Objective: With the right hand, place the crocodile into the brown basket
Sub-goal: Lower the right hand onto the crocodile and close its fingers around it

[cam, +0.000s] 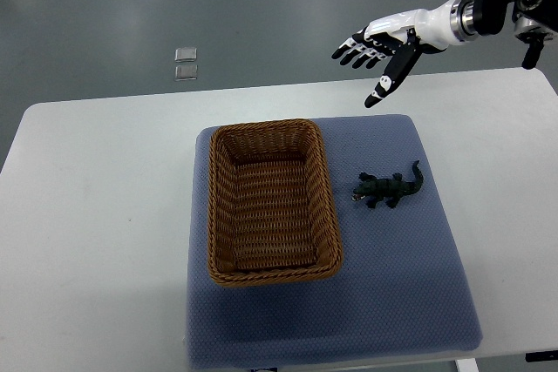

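Right hand (377,50) open above dark green crocodile (389,187) beside brown basket (270,202).

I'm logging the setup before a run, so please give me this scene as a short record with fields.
surface: white table with a blue mat on it
basket: brown wicker basket on the left part of the mat, nothing inside
crocodile: green toy crocodile lying on the mat, right of the basket, not touching it
right hand: right hand at the top right, over the table's far edge, fingers spread, holding nothing
left hand: not in view
task state: crocodile not yet picked up
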Controlling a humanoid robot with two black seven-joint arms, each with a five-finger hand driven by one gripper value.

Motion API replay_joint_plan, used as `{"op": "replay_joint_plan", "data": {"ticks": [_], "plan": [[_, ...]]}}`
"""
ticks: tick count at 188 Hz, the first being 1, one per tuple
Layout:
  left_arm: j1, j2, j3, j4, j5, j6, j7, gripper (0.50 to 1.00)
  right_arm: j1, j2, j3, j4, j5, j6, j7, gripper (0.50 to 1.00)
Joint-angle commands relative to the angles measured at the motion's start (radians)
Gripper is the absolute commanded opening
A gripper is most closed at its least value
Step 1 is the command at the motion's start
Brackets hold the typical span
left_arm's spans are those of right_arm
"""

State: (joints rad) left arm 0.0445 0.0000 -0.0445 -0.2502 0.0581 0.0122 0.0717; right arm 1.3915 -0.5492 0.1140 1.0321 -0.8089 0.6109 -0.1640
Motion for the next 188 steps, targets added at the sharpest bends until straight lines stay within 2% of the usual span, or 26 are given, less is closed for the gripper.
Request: {"op": "replay_joint_plan", "data": {"ticks": [1, 57, 94, 149, 188], "plan": [[0.000, 0.000, -0.001, -0.001, 0.000, 0.000, 0.000, 1.000, 0.015, -0.018, -0.073, 0.089, -0.058, 0.000, -0.009, 0.928], [0.000, 0.000, 0.000, -0.001, -0.001, 0.000, 0.000, 1.000, -0.066, -0.069, -0.083, 0.111, -0.101, 0.000, -0.003, 0.926], [0.000, 0.000, 0.000, 0.000, -0.001, 0.000, 0.000, 1.000, -0.144, -0.080, -0.079, 0.129, -0.104, -0.097, 0.012, 0.921], [0.000, 0.000, -0.001, 0.006, -0.001, 0.000, 0.000, 1.000, -0.236, -0.077, -0.073, 0.129, -0.214, -0.191, 0.097, 0.907], [0.000, 0.000, -0.001, 0.008, -0.001, 0.000, 0.000, 1.000, -0.270, -0.075, -0.073, 0.129, -0.231, -0.197, 0.127, 0.897]]}}
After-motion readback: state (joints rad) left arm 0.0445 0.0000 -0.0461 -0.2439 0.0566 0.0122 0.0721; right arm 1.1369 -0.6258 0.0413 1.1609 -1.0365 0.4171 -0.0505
